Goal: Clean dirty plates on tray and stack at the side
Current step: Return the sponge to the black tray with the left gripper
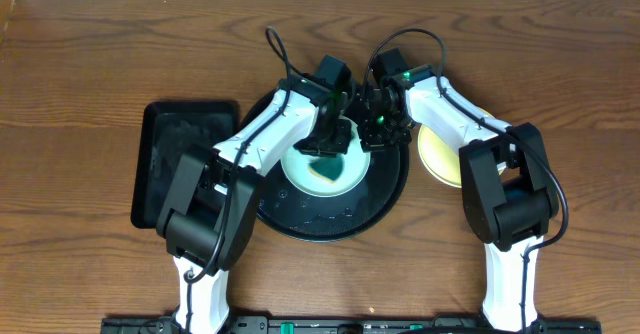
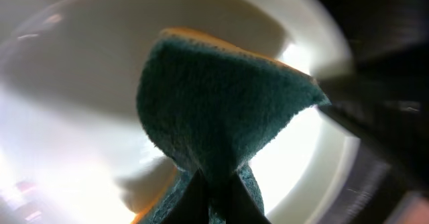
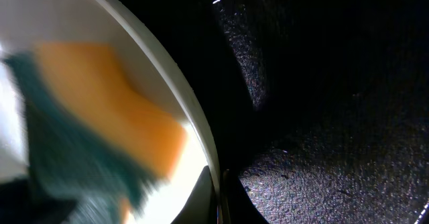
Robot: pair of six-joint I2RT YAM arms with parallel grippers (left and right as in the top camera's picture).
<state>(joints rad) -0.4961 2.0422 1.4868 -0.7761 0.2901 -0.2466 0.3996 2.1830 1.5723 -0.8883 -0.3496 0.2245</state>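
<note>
A pale mint-blue plate (image 1: 347, 182) lies on the round black tray (image 1: 300, 224). My left gripper (image 1: 330, 146) is shut on a green and orange sponge (image 1: 324, 168) and presses it on the plate. In the left wrist view the sponge (image 2: 228, 110) fills the middle over the plate (image 2: 67, 117), with the jaws (image 2: 214, 200) pinching it. My right gripper (image 1: 376, 130) is shut on the plate's right rim (image 3: 196, 117), its jaws (image 3: 218, 194) one on each side, over the tray (image 3: 322, 150). A pale yellow plate (image 1: 438, 156) lies on the table to the right. No third plate shows.
A rectangular black tray (image 1: 185, 159) lies left of the round tray. Both arms cross over the round tray's back half. Bare wooden table (image 1: 90, 64) runs all round.
</note>
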